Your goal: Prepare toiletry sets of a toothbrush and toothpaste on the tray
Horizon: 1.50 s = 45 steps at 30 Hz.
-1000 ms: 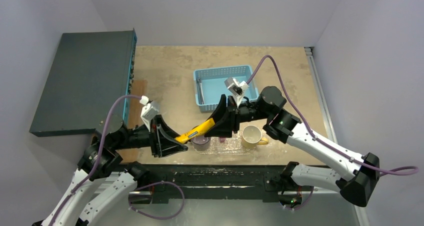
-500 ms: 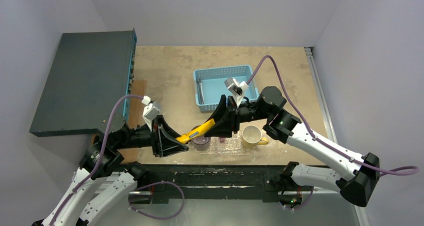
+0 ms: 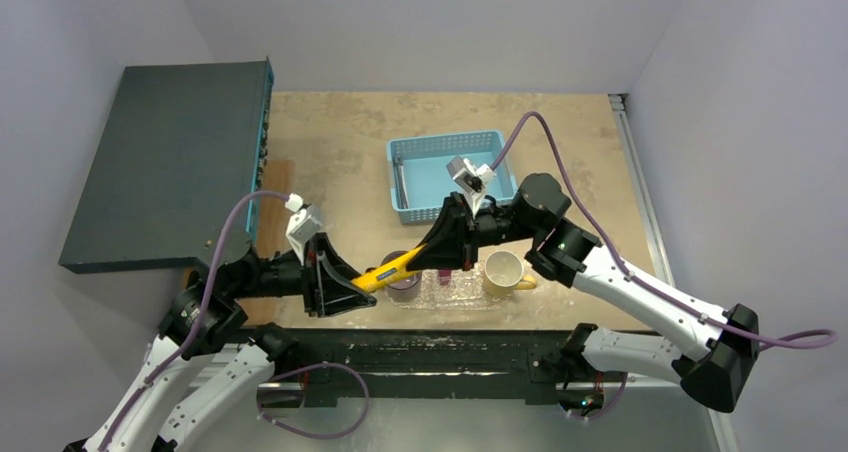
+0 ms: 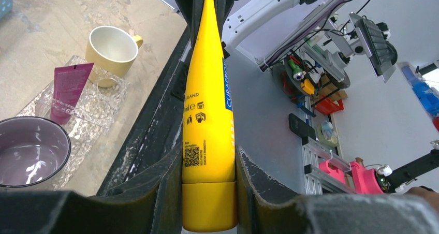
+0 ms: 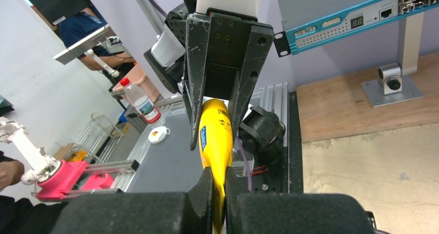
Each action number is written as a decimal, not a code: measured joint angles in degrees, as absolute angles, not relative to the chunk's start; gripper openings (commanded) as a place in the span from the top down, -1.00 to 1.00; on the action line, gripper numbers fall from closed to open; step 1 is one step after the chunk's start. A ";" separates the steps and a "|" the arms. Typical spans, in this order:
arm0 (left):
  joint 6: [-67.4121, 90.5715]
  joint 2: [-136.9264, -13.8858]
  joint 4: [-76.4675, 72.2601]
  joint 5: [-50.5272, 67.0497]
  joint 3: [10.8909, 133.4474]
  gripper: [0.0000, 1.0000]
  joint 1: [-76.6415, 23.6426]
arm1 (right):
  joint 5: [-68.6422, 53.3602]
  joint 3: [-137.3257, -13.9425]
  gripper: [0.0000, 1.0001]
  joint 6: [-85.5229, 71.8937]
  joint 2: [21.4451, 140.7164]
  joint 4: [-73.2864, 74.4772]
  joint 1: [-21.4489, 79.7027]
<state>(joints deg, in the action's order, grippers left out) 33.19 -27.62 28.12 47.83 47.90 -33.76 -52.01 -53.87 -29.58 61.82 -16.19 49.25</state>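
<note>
A yellow toothpaste tube hangs in the air between both arms, high above the purple mug. My left gripper is shut on its cap end. My right gripper is shut on its flat crimped end. In the right wrist view the tube runs from my jaws up into the left gripper's fingers. The clear crinkled tray lies at the table's near edge with a magenta tube on it. I cannot make out a toothbrush in any view.
A purple mug and a yellow mug stand at the tray's two ends. A light-blue basket sits behind them. A large dark box occupies the left side.
My right gripper has closed on the tube's flat end; a second ago its jaws stood open around it. The left gripper has kept its hold on the cap end.
</note>
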 measured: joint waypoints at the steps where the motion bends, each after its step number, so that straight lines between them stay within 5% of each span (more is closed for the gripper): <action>1: 33.10 -27.62 28.38 47.83 47.90 0.28 -33.78 | -51.86 -53.87 1.00 -29.30 61.73 -15.86 49.52; 5: 32.14 -27.90 29.21 46.87 47.92 -0.17 -33.76 | -50.48 -53.87 1.00 -27.51 61.19 -13.78 50.57; 12: 31.05 -29.36 31.51 44.10 48.36 -0.37 -33.76 | -48.56 -54.52 1.00 -23.90 60.23 -6.98 51.75; 29: 22.68 -31.29 41.71 34.52 57.47 -0.48 -33.76 | -34.96 -68.45 1.00 -10.57 59.42 26.26 52.14; 45: 17.47 -33.01 45.58 25.93 56.58 -0.51 -33.76 | -2.68 -82.04 1.00 -10.48 58.15 50.54 52.49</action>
